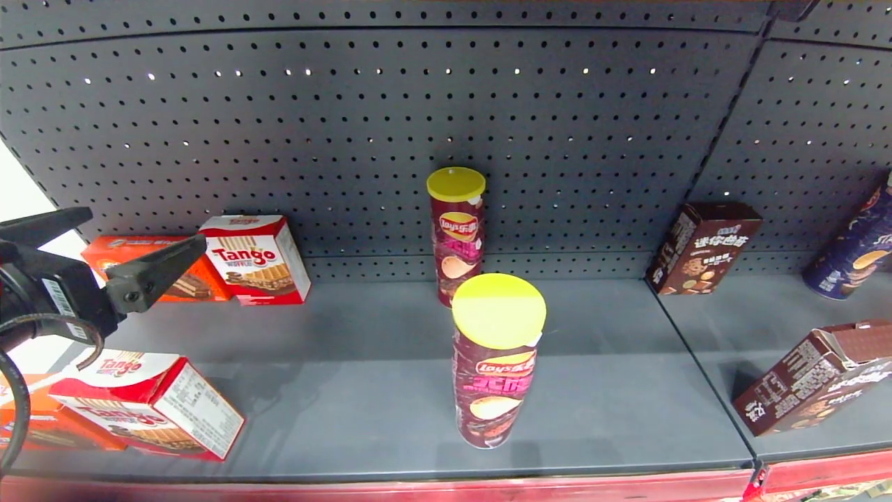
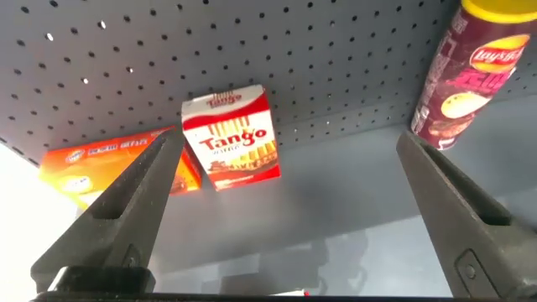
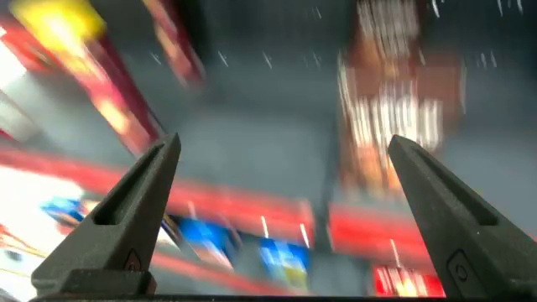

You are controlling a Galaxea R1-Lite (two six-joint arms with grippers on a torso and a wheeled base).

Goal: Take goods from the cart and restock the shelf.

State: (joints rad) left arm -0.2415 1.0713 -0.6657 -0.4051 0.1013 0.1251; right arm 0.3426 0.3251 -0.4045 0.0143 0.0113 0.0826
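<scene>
A grey metal shelf (image 1: 362, 390) with a perforated back panel carries a maroon cylindrical chip can with a yellow plastic lid (image 1: 496, 362), upright near the front edge. A second maroon chip can (image 1: 457, 233) stands upright behind the front can, against the panel and apart from it.

Left of the front can and farther back, a red-and-white wafer box (image 1: 256, 259) sits just beside an orange wafer box (image 1: 198, 286). Left of the front can and level with it, another red-and-white box (image 1: 153, 408) lies tilted at the shelf's front. Right of the front can are two brown cardboard biscuit boxes (image 1: 700, 247).

The left gripper (image 2: 289, 143) hangs in the air well left of the front can, fingers spread wide and holding nothing. The right gripper (image 3: 285, 143) is also spread and empty. The right wrist view is smeared, and what lies past the gripper may be a red shelf edge.
</scene>
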